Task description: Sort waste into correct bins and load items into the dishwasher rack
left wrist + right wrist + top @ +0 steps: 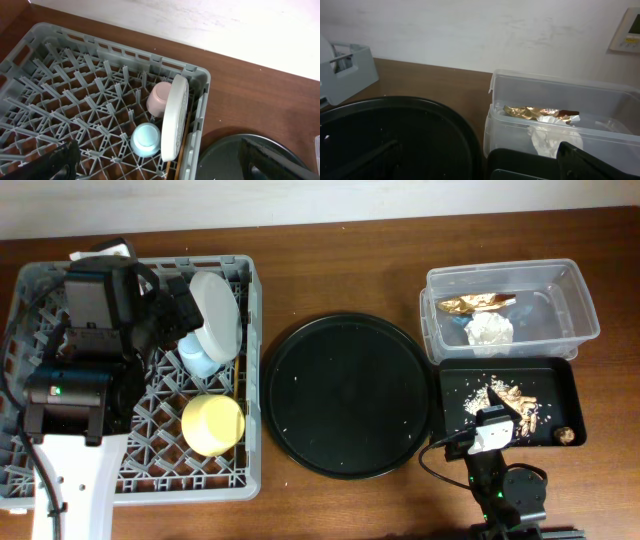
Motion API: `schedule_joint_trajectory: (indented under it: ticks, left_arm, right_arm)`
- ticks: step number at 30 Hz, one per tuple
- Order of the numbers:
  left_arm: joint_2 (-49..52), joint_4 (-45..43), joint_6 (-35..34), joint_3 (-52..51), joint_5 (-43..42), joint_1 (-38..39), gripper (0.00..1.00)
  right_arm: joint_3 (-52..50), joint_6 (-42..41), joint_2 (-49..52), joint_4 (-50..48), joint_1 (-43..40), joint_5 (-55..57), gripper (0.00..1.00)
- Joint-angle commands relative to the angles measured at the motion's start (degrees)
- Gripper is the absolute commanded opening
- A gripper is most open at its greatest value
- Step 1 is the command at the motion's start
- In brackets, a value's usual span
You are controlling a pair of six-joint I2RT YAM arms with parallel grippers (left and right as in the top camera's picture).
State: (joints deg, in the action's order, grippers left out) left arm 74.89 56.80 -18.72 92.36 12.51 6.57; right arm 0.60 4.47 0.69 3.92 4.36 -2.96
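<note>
The dishwasher rack (190,480) filled the left side of the table, and the left arm hung over its far half. The left gripper (172,308) pointed toward the rack's far right corner. In the left wrist view its fingers (60,160) stood wide apart at the lower corners of the picture, with nothing between them. The pale plate (217,315) stood on edge against the rack's right wall. Just left of it sat the pink cup (161,97), and nearer to the camera the blue cup (195,360), both mouth down among the pegs. The yellow bowl (213,425) lay in the rack nearer the front, close to the same wall. The round black serving tray (345,395) lay in the middle of the table with only a few pale specks on it. At far right, the clear tub (555,320) held the gold foil wrapper (478,304) and, just in front of it, the crumpled white napkin (490,330). The shallow black tray (460,380) lay directly in front of the tub, with the beige food scraps (512,396) scattered across its middle. The right gripper (497,400) hovered over the near part of that tray. Its fingers (592,162) were spread well apart and gripped nothing.
</note>
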Motion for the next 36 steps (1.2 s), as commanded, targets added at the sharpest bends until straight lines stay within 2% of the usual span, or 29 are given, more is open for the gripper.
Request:
schedule_joint_trajectory:
  ticks: [1,15,21,22,25,32,34,36]
  left_arm:
    - [0.04,0.0,-0.09,0.15,0.81,-0.13,0.99]
    - [0.04,0.09,-0.09,0.15,0.83,-0.15,0.99]
    - [-5.31,2.47,-0.09,-0.81,0.61,0.07,0.99]
    - [-12.0,2.45,-0.09,-4.22,0.61,0.07,0.99]
    - [-21.86,2.45,-0.09,-12.46,0.61,0.02,0.99]
    - [-53.29,1.88,-0.15,-46.27,-0.11,-3.06,0.99]
    - [-59.76,-3.17,-0.15,-54.49,-0.92,-4.31,0.99]
    - [-66.07,-15.21,-0.15,-63.28,-4.0,-6.12,0.99]
  right_arm:
    - [-0.28,-0.46,-0.48,0.39,-0.31,0.66,0.99]
    - [-0.28,-0.46,-0.48,0.39,-0.31,0.66,0.99]
    - [-0.28,-0.46,-0.48,0.39,-0.31,0.66,0.99]
    - [-0.28,-0.46,-0.48,0.39,-0.31,0.66,0.99]
    - [-0.28,-0.46,-0.48,0.39,-0.31,0.66,0.99]
    - [-0.28,-0.46,-0.48,0.39,-0.31,0.66,0.99]
    - [-0.28,-0.46,-0.48,0.39,-0.31,0.66,0.99]
    - [-0.28,-0.46,-0.48,0.39,-0.31,0.66,0.99]
